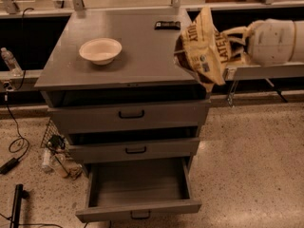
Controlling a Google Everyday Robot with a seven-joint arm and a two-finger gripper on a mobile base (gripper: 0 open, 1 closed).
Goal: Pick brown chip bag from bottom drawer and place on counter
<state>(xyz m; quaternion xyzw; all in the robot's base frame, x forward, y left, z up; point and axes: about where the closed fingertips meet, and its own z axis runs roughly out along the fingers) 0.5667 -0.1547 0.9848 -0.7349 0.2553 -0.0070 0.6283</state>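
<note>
Setting: speckled terrazzo floor [251, 165] around a grey drawer cabinet, with dark shelving and rails behind it.
Counter: the counter [137, 61] is the cabinet's flat grey top; a white bowl [100, 50] sits left of middle and a small black bar [167, 25] lies near the back edge.
Bag: the brown chip bag [204, 46] is out of the drawer and up at counter level, overlapping the counter's right edge, its lower corner hanging past the front right corner.
Gripper: the gripper [235, 41] comes in from the picture's right, beside the counter, with its fingers clamped on the bag's right side.
Key relation: the bag lies from the fingers toward the counter; its long axis stands near upright, tilted a little. Whether it touches the top cannot be told.
Next move, as a judgement: carry the bag further inward over bare counter, short of the bowl, then lower it and let go.
Bottom drawer: the bottom drawer [137, 212] stands pulled out.
Counts: three drawers, one bag, one bowl, one black bar, one gripper.
</note>
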